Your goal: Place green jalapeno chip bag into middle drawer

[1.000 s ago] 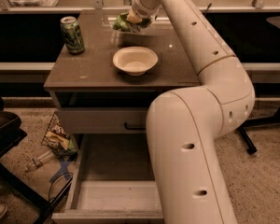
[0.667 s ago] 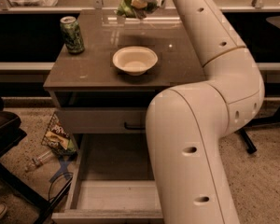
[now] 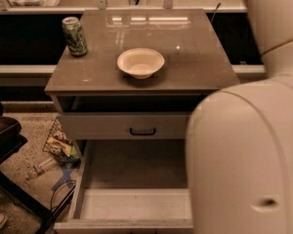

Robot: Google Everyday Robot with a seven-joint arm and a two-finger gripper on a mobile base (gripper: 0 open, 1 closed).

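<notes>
Gripper position cannot be fixed from this view. It is carried out of the picture, presumably past the top edge where the arm leads, and whether it is clamped on anything or released cannot be told. Only the robot's arm (image 3: 244, 160) is seen: its bulky white shell fills the right side, and its upper link (image 3: 278, 18) rises out at the top right corner.

A bit of the green jalapeno chip bag is seen at the top edge, right of centre, not on the table top (image 3: 195, 67), in the bowl or in the drawer.

As a foil snack bag, it is judged to be light, soft and slippery, with brittle contents. It is best pinched at a crimped seam or a gathered fold near one edge, with only light pressure so that nothing inside is crushed. Being so light, it is better lowered close to the drawer floor than let fall from high up.

A white bowl (image 3: 140, 62) sits near the middle of the table top, and nothing is seen in it. A drink can (image 3: 74, 36) stands upright at the left rear corner.

Below, a drawer front (image 3: 102, 126) with a black handle (image 3: 142, 131) is shut. Under it, the middle drawer (image 3: 132, 165) is pulled well out. Its visible floor is bare, and its right part is hidden by the arm.

A dark snack bag (image 3: 60, 143) lies on the ground just left of the cabinet.
</notes>
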